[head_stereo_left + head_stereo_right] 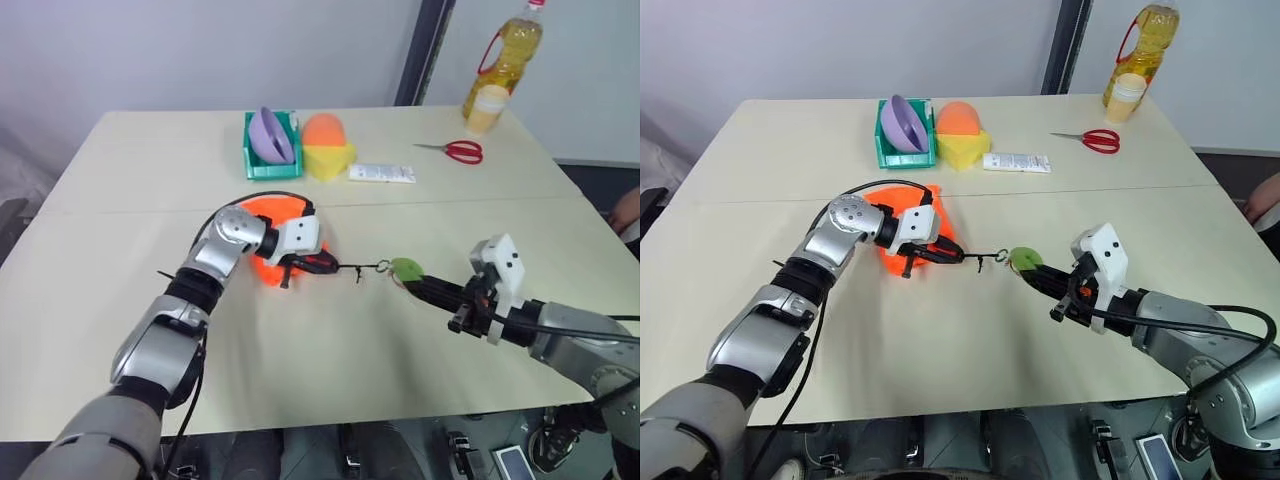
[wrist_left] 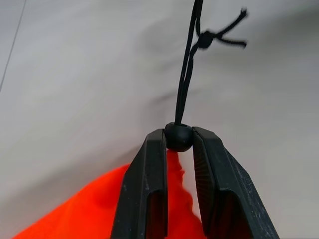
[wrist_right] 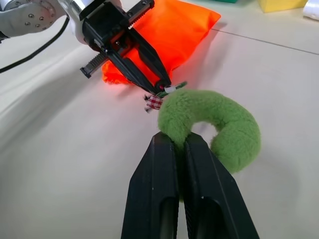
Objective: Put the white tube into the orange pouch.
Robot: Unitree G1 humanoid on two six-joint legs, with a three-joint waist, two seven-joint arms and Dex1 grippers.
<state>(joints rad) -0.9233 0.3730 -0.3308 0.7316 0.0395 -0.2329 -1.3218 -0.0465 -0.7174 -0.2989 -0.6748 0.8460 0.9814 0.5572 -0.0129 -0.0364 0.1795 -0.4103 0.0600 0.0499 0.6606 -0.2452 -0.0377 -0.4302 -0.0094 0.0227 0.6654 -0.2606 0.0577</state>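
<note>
Both grippers clamp the drawstring ends of the orange pouch.
Left gripper pinches the black cord bead at the pouch's 4 o'clock; right gripper nips the green fuzzy ring; the white tube is on the table, in plain view.

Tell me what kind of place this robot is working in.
Probably a lab or test room, not a home: a plain pale table against bare walls, set with unrelated props such as red scissors, an oil bottle and a green bin.
</note>
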